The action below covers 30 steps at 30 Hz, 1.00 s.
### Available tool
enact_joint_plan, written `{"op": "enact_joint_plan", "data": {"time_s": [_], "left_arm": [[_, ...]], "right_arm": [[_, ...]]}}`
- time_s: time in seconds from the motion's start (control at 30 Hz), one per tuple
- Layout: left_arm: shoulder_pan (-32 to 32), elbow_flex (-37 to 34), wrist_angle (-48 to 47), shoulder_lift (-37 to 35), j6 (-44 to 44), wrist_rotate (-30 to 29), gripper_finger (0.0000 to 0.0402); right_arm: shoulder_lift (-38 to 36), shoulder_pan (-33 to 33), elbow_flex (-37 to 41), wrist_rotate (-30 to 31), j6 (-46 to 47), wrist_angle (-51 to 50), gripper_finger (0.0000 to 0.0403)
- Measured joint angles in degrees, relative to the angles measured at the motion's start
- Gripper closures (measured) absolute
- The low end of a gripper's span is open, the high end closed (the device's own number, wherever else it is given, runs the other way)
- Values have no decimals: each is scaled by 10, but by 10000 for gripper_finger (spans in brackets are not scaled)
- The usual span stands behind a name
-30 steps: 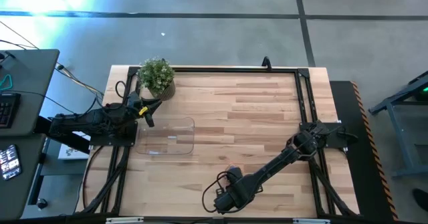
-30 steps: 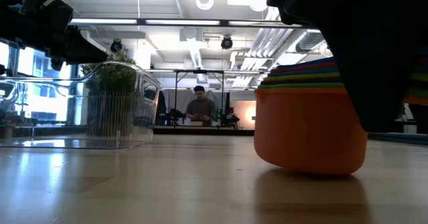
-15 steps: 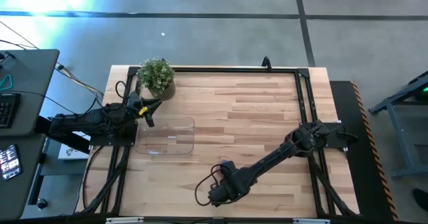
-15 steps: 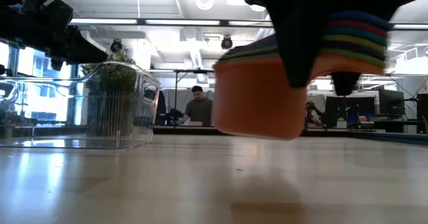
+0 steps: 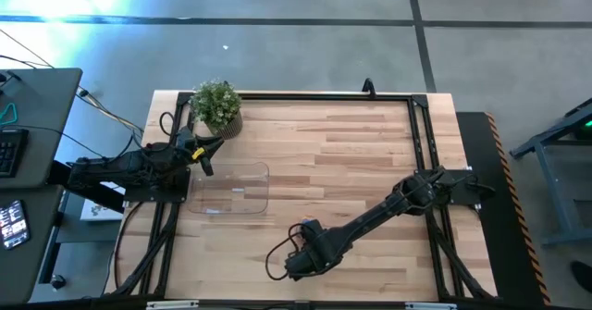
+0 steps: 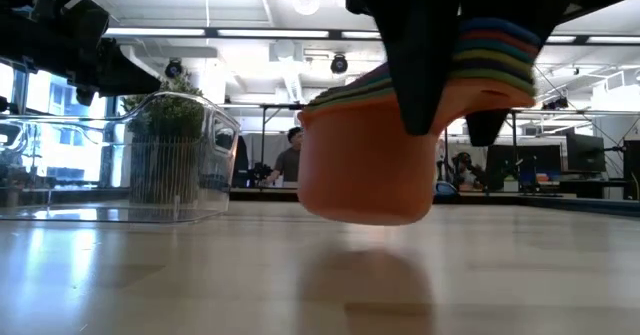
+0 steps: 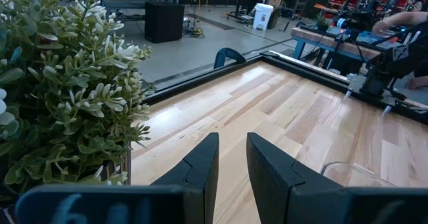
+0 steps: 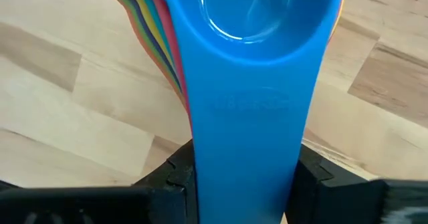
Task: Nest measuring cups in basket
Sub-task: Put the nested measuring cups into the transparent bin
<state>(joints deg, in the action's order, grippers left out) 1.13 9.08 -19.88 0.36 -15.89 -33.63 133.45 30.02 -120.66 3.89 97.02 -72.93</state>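
The measuring cups [image 6: 365, 165] are nested in one stack, orange lowest and blue [image 8: 251, 23] on top, with purple, green and yellow rims between. My right gripper [image 8: 246, 177] is shut on the stack's handles near the table's near edge, at the middle [image 5: 296, 264]. The basket [image 5: 231, 188], a clear shallow bin, sits flat on the table's left part. My left gripper [image 7: 232, 158] waits above the basket's far-left corner, beside the plant, with a narrow gap between its fingers. My right gripper pinches the stacked flat handles [image 8: 244, 137] between its two fingers [image 8: 175, 174], one on each side edge, lying across the handles. The fingers [image 6: 420, 75] come down from above. The stack is lifted clear of the table and tilted, bowls hanging forward of the fingers.
A small potted green plant [image 5: 217, 106] stands at the far-left corner, just behind the basket. A black frame rail [image 5: 305, 94] runs along the table's far edge. Bare wood lies between the stack and the basket. A person sits in the room beyond [image 6: 290, 160].
My right gripper has lifted the nested stack off the table, where the orange cup's bottom rested a second ago, and carried it toward the table's left edge and slightly away from the near edge. The stack now hangs tilted.
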Motion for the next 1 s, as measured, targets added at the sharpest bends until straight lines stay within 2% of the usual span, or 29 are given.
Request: {"op": "enact_joint_plan", "data": {"time_s": [0.67,0.9,1.0], "left_arm": [[0,0,0,0,0,0,335],[0,0,0,0,0,0,335],[0,0,0,0,0,0,335]], "right_arm": [[0,-23,1,-28,-4,22,280],[0,-23,1,-22,6,24,280],[0,-23,1,5,9,30,280]]}}
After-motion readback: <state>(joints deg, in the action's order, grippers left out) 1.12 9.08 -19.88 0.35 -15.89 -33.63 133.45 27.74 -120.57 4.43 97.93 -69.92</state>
